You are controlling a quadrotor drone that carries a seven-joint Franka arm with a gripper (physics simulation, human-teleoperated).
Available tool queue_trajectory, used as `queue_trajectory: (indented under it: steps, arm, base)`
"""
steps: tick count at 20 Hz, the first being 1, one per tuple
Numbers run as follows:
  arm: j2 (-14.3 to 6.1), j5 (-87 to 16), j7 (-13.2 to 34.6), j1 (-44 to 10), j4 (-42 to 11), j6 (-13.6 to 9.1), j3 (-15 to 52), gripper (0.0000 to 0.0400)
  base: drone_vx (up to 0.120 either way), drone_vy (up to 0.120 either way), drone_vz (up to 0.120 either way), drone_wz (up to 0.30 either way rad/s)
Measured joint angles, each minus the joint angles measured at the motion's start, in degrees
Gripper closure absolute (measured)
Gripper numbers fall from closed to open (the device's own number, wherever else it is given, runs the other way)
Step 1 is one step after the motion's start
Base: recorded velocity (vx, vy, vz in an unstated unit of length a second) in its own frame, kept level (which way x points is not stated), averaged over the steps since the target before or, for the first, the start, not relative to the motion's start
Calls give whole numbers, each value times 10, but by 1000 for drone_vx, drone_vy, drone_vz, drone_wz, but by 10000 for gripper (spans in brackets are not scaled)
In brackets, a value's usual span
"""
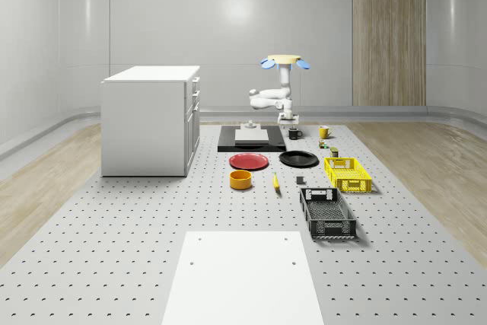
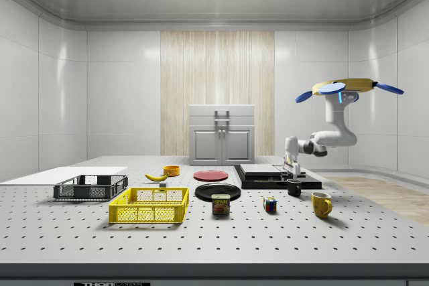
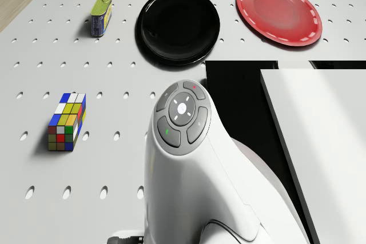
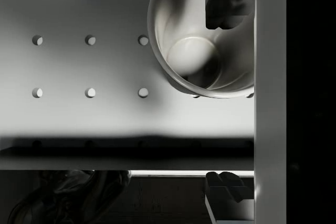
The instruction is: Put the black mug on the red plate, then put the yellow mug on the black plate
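Note:
The black mug (image 1: 294,133) (image 2: 294,187) stands upright on the table beside the black platform, and the wrist view looks down into it (image 4: 202,51). The yellow mug (image 1: 323,132) (image 2: 321,204) stands a little to the whole-scene view's right of it. The red plate (image 1: 249,160) (image 3: 279,11) and the black plate (image 1: 298,158) (image 3: 178,25) lie side by side nearer the table's middle. The drone (image 1: 283,60) (image 2: 348,87) hovers over the table's far end. My gripper (image 1: 289,119) (image 2: 291,164) (image 4: 227,97) hangs open just above the black mug, one fingertip (image 4: 228,3) over its mouth.
A black platform with a white block (image 1: 251,138) sits next to the mug. A Rubik's cube (image 3: 67,122), a can (image 3: 101,14), a yellow crate (image 1: 347,173), a black crate (image 1: 327,212), an orange bowl (image 1: 240,180), a banana (image 1: 275,181) and a white cabinet (image 1: 151,119) stand around.

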Motion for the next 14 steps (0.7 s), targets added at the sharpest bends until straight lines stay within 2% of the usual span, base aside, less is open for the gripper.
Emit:
queue_trajectory:
  steps: [5,14]
  arm:
    - [-7,-12,2,-4,3,11,-14,0]
    - [-11,-14,15,-25,13,19,-16,0]
  base:
    - [0,0,0,0]
    - [0,0,0,0]
